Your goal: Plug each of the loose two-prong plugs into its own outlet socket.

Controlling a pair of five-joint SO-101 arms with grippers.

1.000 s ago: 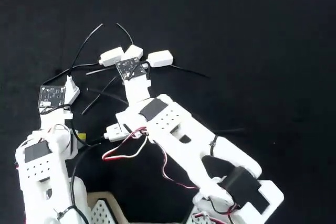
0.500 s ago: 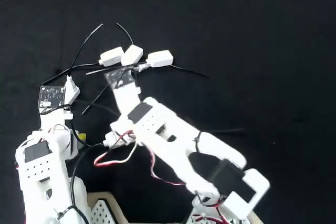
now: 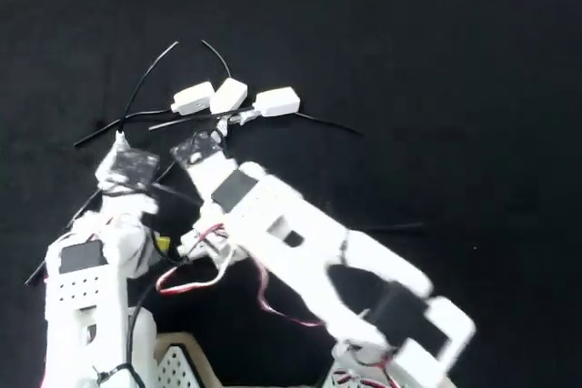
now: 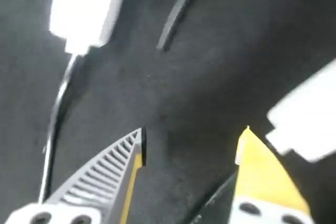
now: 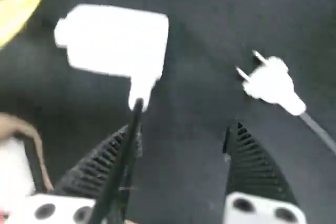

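Table point(image 3: 473, 88) is black cloth, and both arms enter from the lower edge of the high view. Three white outlet sockets sit in a row at upper left of centre: left socket point(image 3: 193, 97), middle socket point(image 3: 228, 94), right socket point(image 3: 277, 101). The first two are touching or nearly so, I can't tell which. Thin black cables point(image 3: 150, 70) fan out around them.

The right arm point(image 3: 309, 243) runs diagonally from lower right toward the sockets, its tip just below the middle socket. The left arm point(image 3: 86, 288) stands at lower left, its tip close beside the right arm's. Red and white wires point(image 3: 205, 272) loop between the two arms.

The right gripper point(image 5: 186, 119) has black ribbed fingers spread apart, with nothing between them but cloth. I see a white socket block point(image 5: 113, 38) just past one fingertip. I can't match it to one of the three. A loose two-prong plug point(image 5: 270, 82) lies beyond the other fingertip, apart from the block, unplugged, prongs pointing away from its cable.

The left gripper point(image 4: 193, 135) has yellow-edged fingers spread wide and holds nothing. Ahead of it lies a white corded block point(image 4: 86, 6). Another white piece point(image 4: 310, 121) sits just beside one finger, too blurred to name.
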